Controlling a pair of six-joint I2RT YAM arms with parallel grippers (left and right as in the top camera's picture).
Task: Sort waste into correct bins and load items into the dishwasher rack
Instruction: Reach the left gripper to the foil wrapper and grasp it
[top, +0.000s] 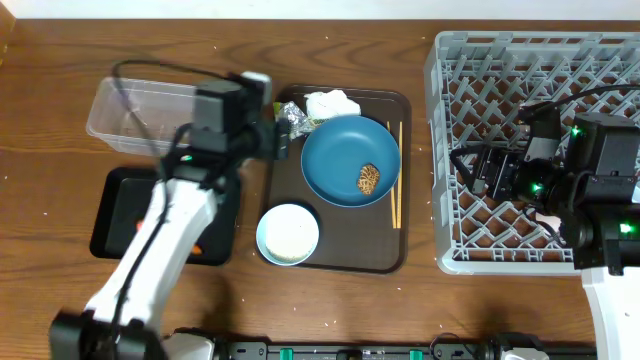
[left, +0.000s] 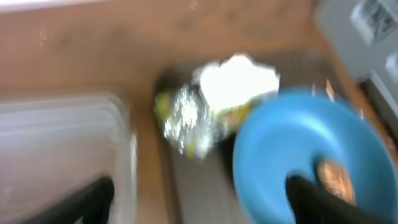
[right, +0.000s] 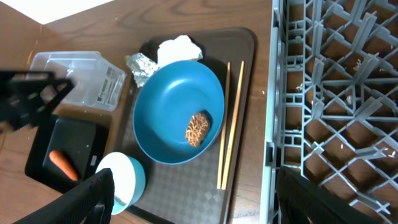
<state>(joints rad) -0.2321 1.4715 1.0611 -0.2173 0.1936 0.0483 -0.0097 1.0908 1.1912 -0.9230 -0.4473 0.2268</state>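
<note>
Clear tub: the clear plastic rectangular tub (top: 135, 112) sits at the far left of the wooden worktop (top: 60, 70).
Black tray: the shallow black rectangular tray (top: 112, 210) lies just near of the tub, with the small orange carrot (right: 62, 163) inside it.
Left claw: the left claw (left: 200, 183) is spread wide and holds nothing. It hangs over the gap between the tub and the dark brown serving tray (top: 350, 245), pointing at the foil. This view is blurred.
Foil: the crumpled silver foil ball (left: 186, 121) rests in the serving tray's far left corner, touching the crumpled white paper napkin (left: 239, 81) to its right.
Bowl: the white bowl with a light blue rim (top: 288, 233) stands at the tray's near left.
Plate: the large dark blue bowl-like plate (top: 350, 160) sits mid-tray, with the brown food lump (top: 370, 178) in it.
Chopsticks: the thin wooden chopsticks (top: 396, 175) lie along the plate's right side.
Rack: the large grey plastic lattice crate (top: 530, 80) stands at the right.
Right claw: the right claw (right: 194, 186) is spread wide and empty, above the crate's left wall.
</note>
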